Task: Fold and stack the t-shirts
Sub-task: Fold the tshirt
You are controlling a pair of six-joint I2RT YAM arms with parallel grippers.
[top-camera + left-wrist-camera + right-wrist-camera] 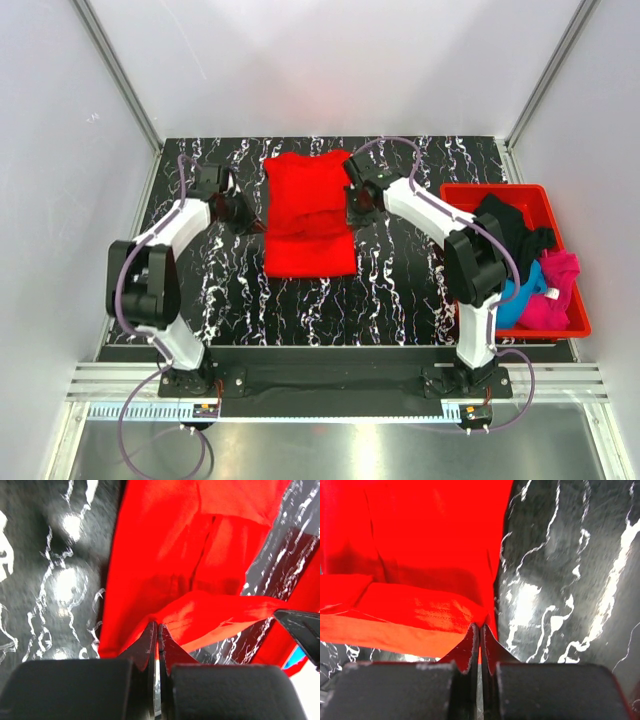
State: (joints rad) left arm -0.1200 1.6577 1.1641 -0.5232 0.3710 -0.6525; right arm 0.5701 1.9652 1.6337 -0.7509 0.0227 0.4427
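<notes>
Black marbled table (400,290), red t-shirt (308,215), white walls (330,60)

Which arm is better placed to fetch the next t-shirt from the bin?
Right, probably. The red bin is on the same side as the right gripper; the red t-shirt lies between it and the left gripper. Both grip that shirt's edges, so neither is freer.

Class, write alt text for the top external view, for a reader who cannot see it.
A partly folded red t-shirt lies on a black marbled table, the left gripper at its left edge and the right gripper at its right edge. To the right, a red bin holds a black t-shirt, a blue t-shirt and a pink t-shirt.
</notes>
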